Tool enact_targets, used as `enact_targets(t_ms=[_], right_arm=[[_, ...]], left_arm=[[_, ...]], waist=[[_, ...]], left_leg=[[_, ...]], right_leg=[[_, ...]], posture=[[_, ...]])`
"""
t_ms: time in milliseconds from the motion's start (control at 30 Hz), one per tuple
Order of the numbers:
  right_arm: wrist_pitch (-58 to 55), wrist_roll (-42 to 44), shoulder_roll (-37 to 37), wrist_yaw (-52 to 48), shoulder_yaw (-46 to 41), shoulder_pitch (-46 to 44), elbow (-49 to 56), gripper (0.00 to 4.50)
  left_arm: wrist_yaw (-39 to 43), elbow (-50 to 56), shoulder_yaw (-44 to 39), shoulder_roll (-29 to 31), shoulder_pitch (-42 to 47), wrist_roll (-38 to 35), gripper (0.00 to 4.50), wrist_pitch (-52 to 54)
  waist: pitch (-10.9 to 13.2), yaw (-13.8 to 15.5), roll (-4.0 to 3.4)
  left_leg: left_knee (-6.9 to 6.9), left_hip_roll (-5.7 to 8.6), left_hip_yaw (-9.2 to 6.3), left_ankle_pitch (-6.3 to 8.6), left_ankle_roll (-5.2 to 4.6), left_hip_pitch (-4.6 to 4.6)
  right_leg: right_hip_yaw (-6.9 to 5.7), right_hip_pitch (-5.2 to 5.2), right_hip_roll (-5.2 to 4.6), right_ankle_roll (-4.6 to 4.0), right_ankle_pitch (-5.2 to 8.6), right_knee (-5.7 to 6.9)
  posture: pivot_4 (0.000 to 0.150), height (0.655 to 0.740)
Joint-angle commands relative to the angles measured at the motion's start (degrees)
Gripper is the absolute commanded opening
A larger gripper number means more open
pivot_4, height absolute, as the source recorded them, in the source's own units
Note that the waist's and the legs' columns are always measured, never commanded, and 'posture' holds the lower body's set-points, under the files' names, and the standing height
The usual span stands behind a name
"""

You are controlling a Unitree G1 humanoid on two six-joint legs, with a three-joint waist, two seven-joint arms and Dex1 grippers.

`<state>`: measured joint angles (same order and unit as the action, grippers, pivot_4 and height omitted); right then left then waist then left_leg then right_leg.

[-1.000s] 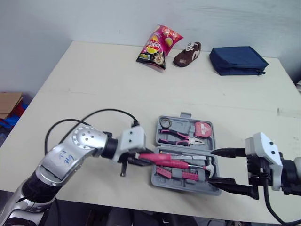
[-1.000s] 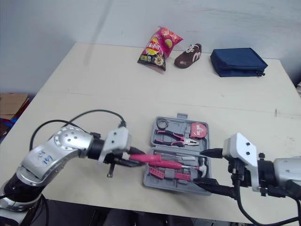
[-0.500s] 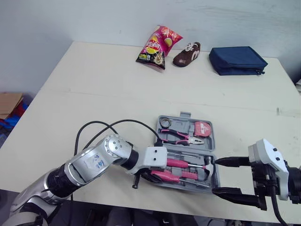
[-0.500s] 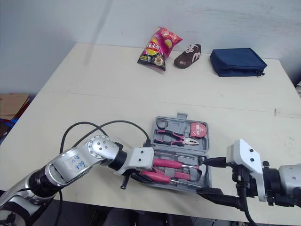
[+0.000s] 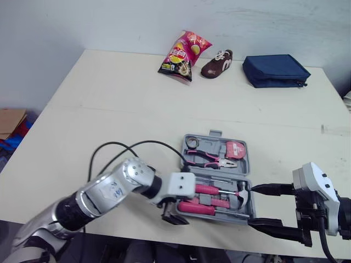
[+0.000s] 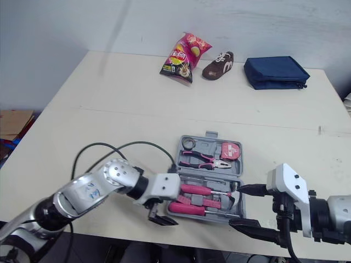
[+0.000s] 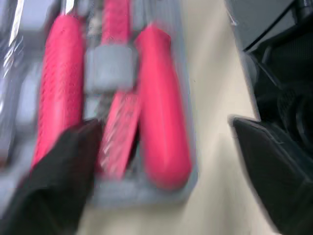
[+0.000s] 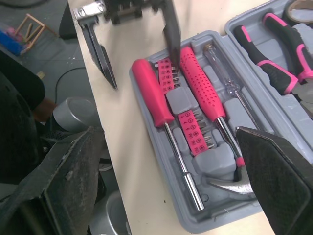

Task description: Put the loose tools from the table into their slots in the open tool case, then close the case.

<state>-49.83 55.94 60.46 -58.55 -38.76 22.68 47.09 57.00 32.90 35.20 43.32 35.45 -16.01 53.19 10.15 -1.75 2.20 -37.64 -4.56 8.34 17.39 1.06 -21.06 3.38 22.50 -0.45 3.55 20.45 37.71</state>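
Head pair high, wrists low
Both eye views looked forward and down across the table (image 5: 109, 98); each wrist view sat close over the tool case (image 8: 217, 159), sharing its pink-handled screwdriver and hammer.

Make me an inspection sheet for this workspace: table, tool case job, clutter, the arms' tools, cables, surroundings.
Surface: beige table, no spills seen.
Job's things: grey tool case lies open; pliers, tape measure, hammer and one pink screwdriver sit inside.
Clutter: chip bag, brown shoe and navy pouch along the far edge.
Grippers: left tool open at the case's near left corner, empty; right tool open at the case's right edge, empty.
Cables: black cable loops over the table to the left wrist.
Surroundings: white wall; cardboard box on the floor at left.
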Motion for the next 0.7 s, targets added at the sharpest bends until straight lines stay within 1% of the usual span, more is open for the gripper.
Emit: enact_targets(t_ms=[33, 133, 233, 267, 367, 467, 500, 567, 633, 700], right_arm=[[1.9, -1.0, -1.0, 0.0, 0.0, -0.1, 0.7, 4.5], [4.3, -4.9, -1.1, -1.0, 1.5, 1.3, 0.3, 4.5], [7.7, -10.1, -0.5, -4.4, 2.8, 4.8, 0.0, 4.5], [8.2, -10.8, -0.5, -5.1, 2.9, 5.4, 0.0, 4.5], [9.3, -11.9, -1.2, -6.2, 2.5, 6.6, 0.1, 4.5], [9.8, -12.7, -1.8, -6.1, 2.3, 7.1, 0.0, 4.5], [9.8, -12.8, -2.0, -6.1, 2.2, 7.2, 0.0, 4.5], [10.1, -13.2, -2.7, -5.6, 2.3, 7.1, 0.1, 4.5], [10.5, -14.0, -3.1, -4.3, 2.9, 6.1, 0.4, 4.5], [9.4, -12.6, -2.8, -3.3, 3.1, 5.0, 1.0, 4.5]], left_arm=[[2.4, 0.6, -4.3, -0.8, -0.3, -2.9, 4.46, -3.5], [0.7, -1.3, -5.8, -4.9, -2.1, -3.1, 4.46, -7.7], [0.9, -3.9, -3.9, -8.5, -3.2, -2.1, 3.65, -10.3], [1.1, -4.5, -3.4, -9.1, -3.3, -1.9, 3.23, -10.7], [0.4, -5.6, -1.8, -10.9, -2.7, -1.1, 1.72, -9.5], [1.1, -6.5, 0.8, -10.5, -2.7, 1.1, 0.21, -10.9], [1.3, -6.6, 1.4, -10.4, -2.9, 1.7, 0.09, -11.7], [0.9, -7.2, 2.1, -10.8, -3.1, 2.4, 0.09, -11.4], [0.2, -8.8, 3.6, -11.0, -3.4, 4.4, 0.09, -12.1], [0.4, -10.9, 5.9, -10.3, -3.9, 7.5, 0.09, -14.9]], waist=[[0.0, 0.1, 0.01], [0.0, 0.3, 0.01], [0.0, 0.3, 0.01], [0.0, 0.3, 0.01], [0.0, 0.0, 0.01], [0.0, 0.0, 0.01], [0.0, 0.0, 0.0], [0.0, 0.1, 0.0], [0.0, 0.1, 0.0], [0.0, 0.1, 0.01]], left_leg=[[-0.01, 0.0, 0.0, 0.0, 0.0, -0.03], [-0.04, 0.03, 0.01, 0.04, -0.06, -0.09], [-0.11, 0.05, 0.0, 0.07, -0.11, -0.13], [-0.12, 0.05, 0.0, 0.07, -0.11, -0.15], [-0.18, 0.04, 0.0, 0.07, -0.1, -0.1], [-0.21, 0.01, 0.02, 0.05, -0.07, -0.04], [-0.2, 0.0, 0.01, 0.05, -0.06, -0.03], [-0.2, 0.0, 0.0, 0.04, -0.06, -0.04], [-0.2, 0.01, 0.0, 0.05, -0.07, -0.05], [-0.21, 0.02, 0.01, 0.06, -0.08, -0.04]], right_leg=[[-0.01, 0.02, 0.0, 0.0, 0.0, 0.0], [-0.02, 0.0, -0.04, 0.02, 0.0, -0.07], [-0.02, 0.0, -0.05, 0.04, 0.0, -0.11], [-0.03, 0.01, -0.04, 0.04, 0.0, -0.11], [-0.01, -0.01, -0.03, 0.05, -0.01, -0.03], [0.01, -0.02, 0.01, 0.05, -0.01, 0.04], [0.01, -0.02, 0.02, 0.05, 0.0, 0.06], [0.01, -0.01, 0.02, 0.04, 0.0, 0.06], [0.01, -0.02, -0.01, 0.04, 0.0, 0.05], [0.01, -0.04, -0.02, 0.04, 0.0, 0.04]], posture=[[0.15, 0.74], [0.15, 0.74], [0.15, 0.74], [0.15, 0.74], [0.15, 0.74], [0.15, 0.74], [0.15, 0.74], [0.15, 0.74], [0.15, 0.74], [0.15, 0.74]])
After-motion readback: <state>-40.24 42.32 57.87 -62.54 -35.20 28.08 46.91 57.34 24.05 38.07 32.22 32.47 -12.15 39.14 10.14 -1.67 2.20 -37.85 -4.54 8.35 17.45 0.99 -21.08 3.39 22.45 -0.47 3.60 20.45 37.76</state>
